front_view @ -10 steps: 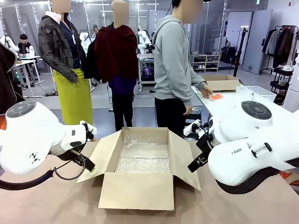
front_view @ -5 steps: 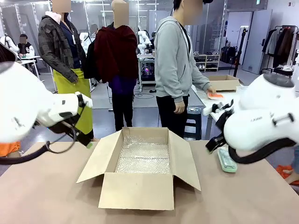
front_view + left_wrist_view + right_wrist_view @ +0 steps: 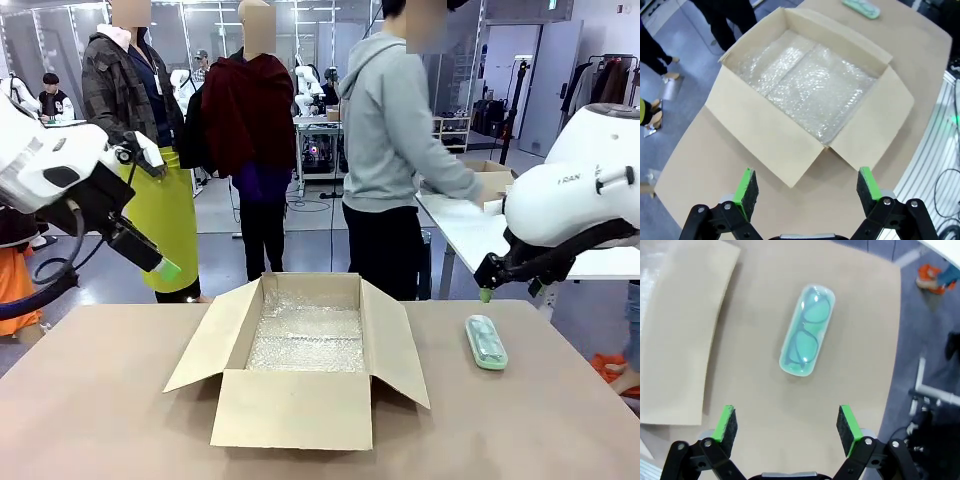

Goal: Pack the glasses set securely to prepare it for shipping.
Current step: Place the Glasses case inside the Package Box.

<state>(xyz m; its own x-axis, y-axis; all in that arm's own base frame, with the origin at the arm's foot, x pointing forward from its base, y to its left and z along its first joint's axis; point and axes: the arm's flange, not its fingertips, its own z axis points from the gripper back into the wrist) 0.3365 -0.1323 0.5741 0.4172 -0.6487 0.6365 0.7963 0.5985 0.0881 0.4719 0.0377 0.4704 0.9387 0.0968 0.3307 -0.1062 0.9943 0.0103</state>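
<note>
**Smooth case, raised flap: where the pick could slip**

The mint green glasses case (image 3: pixel 487 341) lies flat on the worktop (image 3: pixel 100 420), just right of the open cardboard box (image 3: pixel 290 410) and clear of its right flap (image 3: pixel 395 345). The right jaws hang above the case, spread wide and empty. The left jaws, equally wide and empty, hang high to the left of the box. The case looks smooth and rounded and sits slightly skewed to the right jaws, so an off-centre pinch could twist it or squirt it toward the worktop's right edge. A low carry risks snagging the flap. A high drop onto the bubble wrap (image 3: pixel 305 335) may leave it tilted.
</note>
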